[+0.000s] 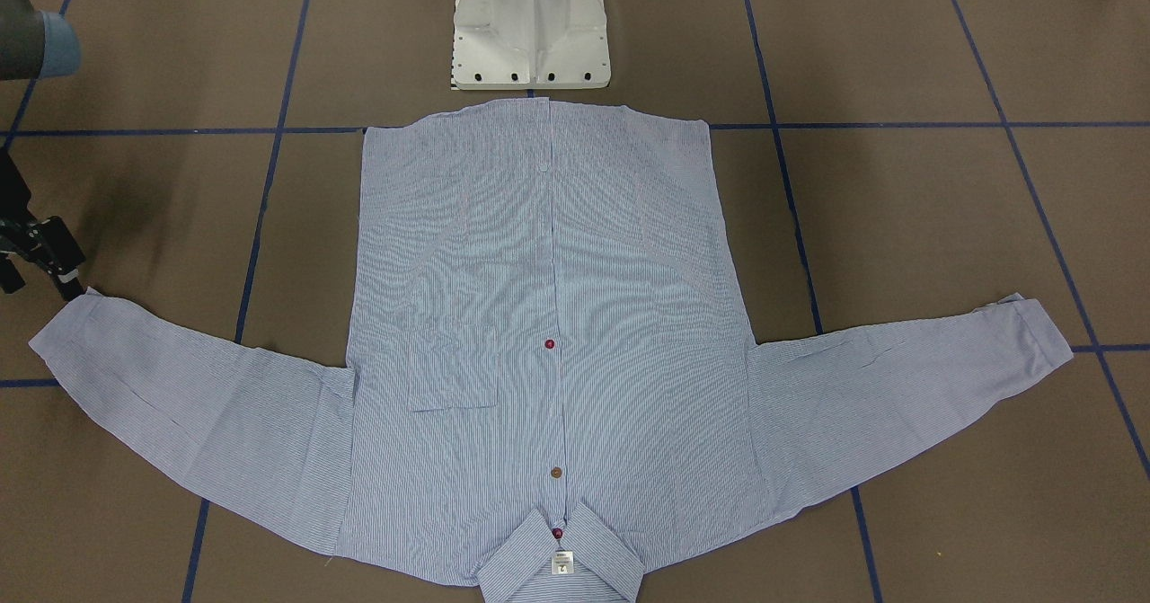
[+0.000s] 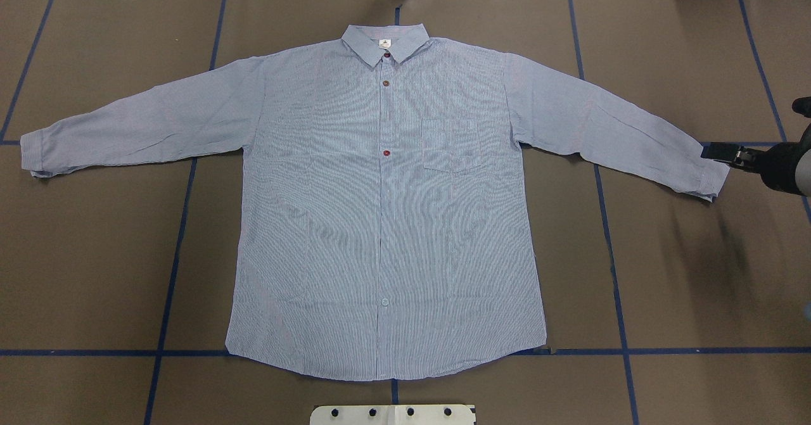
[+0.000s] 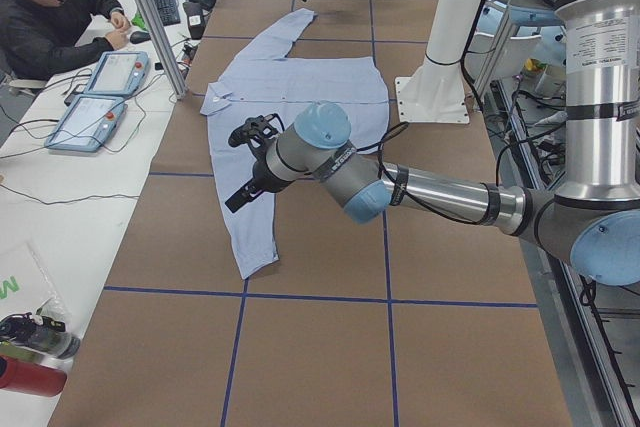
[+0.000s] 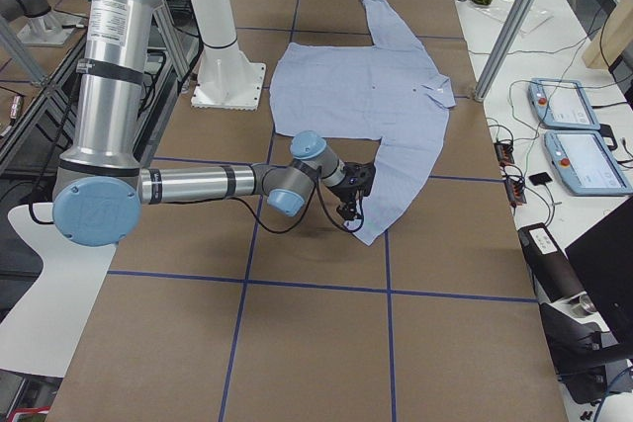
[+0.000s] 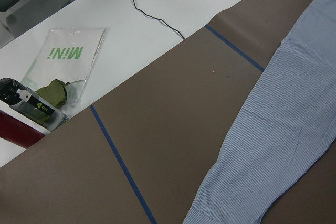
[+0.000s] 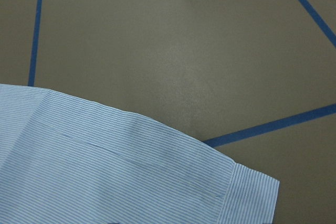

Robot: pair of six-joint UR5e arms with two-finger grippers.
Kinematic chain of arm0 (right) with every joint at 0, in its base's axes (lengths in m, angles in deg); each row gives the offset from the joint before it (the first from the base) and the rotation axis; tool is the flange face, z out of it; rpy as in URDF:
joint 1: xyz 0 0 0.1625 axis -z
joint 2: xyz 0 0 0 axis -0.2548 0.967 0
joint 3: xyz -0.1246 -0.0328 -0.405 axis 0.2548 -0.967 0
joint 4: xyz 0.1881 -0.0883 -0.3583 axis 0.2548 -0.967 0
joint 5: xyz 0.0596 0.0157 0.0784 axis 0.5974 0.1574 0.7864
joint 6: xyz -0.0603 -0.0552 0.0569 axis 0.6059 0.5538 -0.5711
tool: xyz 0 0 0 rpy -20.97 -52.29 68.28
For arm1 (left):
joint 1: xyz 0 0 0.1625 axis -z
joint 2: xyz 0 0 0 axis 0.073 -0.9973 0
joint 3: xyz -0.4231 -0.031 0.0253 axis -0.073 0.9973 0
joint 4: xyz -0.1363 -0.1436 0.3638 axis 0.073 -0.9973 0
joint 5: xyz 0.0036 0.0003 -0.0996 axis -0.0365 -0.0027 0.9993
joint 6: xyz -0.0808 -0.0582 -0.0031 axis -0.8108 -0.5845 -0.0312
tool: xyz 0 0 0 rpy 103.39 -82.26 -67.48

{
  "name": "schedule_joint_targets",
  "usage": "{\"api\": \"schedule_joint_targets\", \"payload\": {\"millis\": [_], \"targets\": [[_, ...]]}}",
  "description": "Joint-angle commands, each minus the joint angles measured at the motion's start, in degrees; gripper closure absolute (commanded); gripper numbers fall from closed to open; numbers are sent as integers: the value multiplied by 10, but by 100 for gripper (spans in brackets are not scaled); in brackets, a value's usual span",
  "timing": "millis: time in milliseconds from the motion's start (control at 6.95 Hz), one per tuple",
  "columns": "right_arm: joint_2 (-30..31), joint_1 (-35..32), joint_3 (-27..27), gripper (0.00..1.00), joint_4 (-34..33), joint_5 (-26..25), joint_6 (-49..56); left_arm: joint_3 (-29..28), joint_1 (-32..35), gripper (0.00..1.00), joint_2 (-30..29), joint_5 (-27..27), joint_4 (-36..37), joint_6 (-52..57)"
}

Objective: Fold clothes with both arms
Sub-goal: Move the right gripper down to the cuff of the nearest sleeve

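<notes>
The light blue striped shirt (image 2: pixel 386 209) lies flat and face up on the brown table, sleeves spread out, collar (image 2: pixel 384 42) away from the robot. My right gripper (image 2: pixel 728 154) sits just outside the cuff (image 2: pixel 709 181) of the sleeve on that side, low over the table; in the front-facing view its fingers (image 1: pixel 67 279) stand apart, open and holding nothing. That cuff (image 6: pixel 252 200) fills the bottom of the right wrist view. My left gripper (image 3: pixel 238 172) hovers above the other sleeve (image 3: pixel 250 227); I cannot tell its state. The left wrist view shows that sleeve (image 5: pixel 273 145) from above.
The white pedestal base (image 1: pixel 530 32) stands at the shirt's hem. Blue tape lines (image 2: pixel 171 266) cross the table. Off the table's far side, a person (image 3: pixel 50 17) sits by two pendants (image 3: pixel 100 97). A plastic bag (image 5: pixel 65 64) and bottles (image 5: pixel 31 111) lie beyond the left end.
</notes>
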Motion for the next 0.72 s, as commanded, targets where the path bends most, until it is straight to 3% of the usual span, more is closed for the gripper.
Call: {"api": "schedule_joint_targets", "payload": {"millis": [0,288,576], "targets": [[3,62,-21,25,4,-78,-51,-1,0,0,-1,0,0,0],[4,65,-37,35,4,-84,-54,-1,0,0,0,0,0,0],[4,66,-47,35,5,-86,-54,-1,0,0,0,0,0,0]]}}
